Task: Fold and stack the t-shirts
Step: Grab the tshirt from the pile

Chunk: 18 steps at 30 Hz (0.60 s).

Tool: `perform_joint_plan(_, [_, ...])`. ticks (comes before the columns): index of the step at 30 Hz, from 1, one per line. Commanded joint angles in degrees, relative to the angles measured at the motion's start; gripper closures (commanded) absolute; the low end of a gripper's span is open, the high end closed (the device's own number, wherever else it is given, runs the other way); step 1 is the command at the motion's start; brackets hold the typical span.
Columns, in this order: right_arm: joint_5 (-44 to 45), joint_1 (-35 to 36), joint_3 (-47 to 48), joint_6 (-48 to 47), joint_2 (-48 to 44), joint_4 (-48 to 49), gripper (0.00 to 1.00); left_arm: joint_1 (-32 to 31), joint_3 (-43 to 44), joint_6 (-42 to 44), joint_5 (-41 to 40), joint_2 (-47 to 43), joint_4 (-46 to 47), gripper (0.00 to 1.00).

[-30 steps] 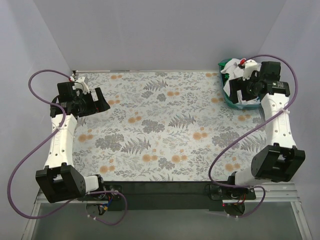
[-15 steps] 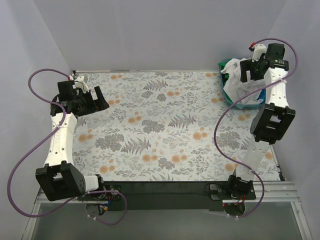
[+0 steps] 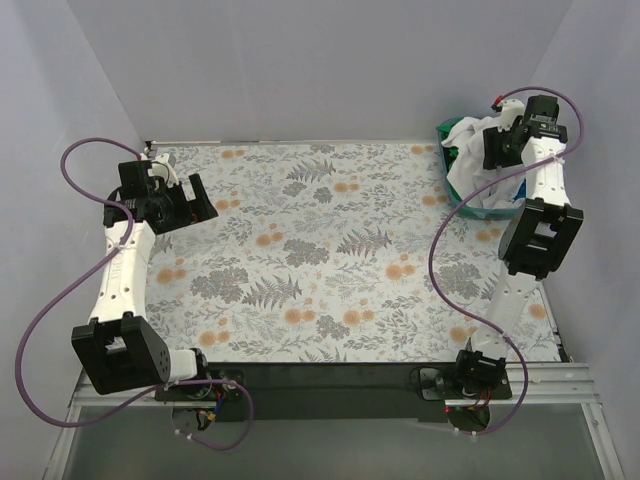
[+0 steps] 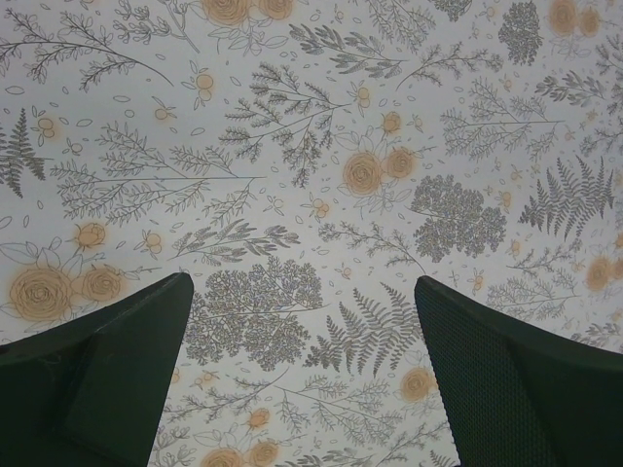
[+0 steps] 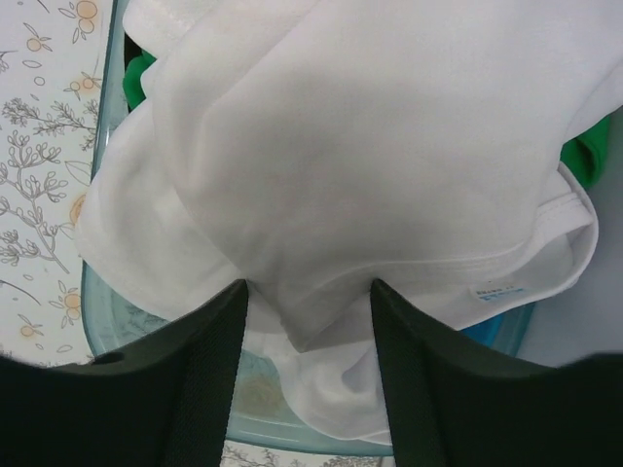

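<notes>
A heap of t-shirts fills a teal basket (image 3: 468, 207) at the table's far right corner. The white t-shirt (image 5: 370, 146) lies on top, also seen from above (image 3: 468, 168). Green fabric (image 5: 141, 78) and a bit of blue fabric (image 5: 482, 331) peek out beneath it. My right gripper (image 5: 307, 284) is down in the basket, its jaws partly closed with a hanging fold of the white t-shirt between them, a gap still showing. From above, the right gripper (image 3: 500, 148) is over the heap. My left gripper (image 4: 304, 282) stands wide open over the floral cloth, empty, at the far left (image 3: 200, 203).
The floral table cloth (image 3: 330, 250) covers the whole table. White walls stand close behind and beside the basket. The right arm is stretched up along the table's right edge, its purple cable (image 3: 440, 260) looping over the cloth.
The right arm has reached further back over the basket and its jaws have narrowed around the white fold. The left arm has barely moved.
</notes>
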Motion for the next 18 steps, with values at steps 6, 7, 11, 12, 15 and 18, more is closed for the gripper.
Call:
perform_joint_plan(6, [-0.47, -1.19, 0.28, -0.11, -1.68, 1.54, 0.77, 0.06, 0.25, -0.67, -0.27, -0.08, 0.26, 0.02])
perform_joint_plan(7, [-0.29, -1.19, 0.46, -0.37, -1.59, 1.54, 0.76, 0.06, 0.25, -0.84, -0.18, 0.01, 0.26, 0.02])
perform_joint_plan(11, [-1.25, -1.27, 0.46, -0.2, -1.85, 1.8, 0.86, 0.06, 0.25, -0.84, -0.18, 0.02, 0.08, 0.02])
perform_joint_plan(12, [-1.34, -1.36, 0.72, 0.06, -1.77, 1.72, 0.98, 0.15, 0.08, -0.76, -0.35, -0.16, 0.0, 0.02])
perform_joint_plan(15, [-1.95, -1.54, 1.86, 1.29, -2.2, 1.54, 0.99, 0.06, 0.16, -0.41, -0.79, -0.34, -0.01, 0.02])
perform_joint_plan(18, [-3.53, -1.98, 2.13, 2.87, -5.88, 1.63, 0.99, 0.06, 1.04, -0.23, -1.32, -0.34, -0.62, 0.02])
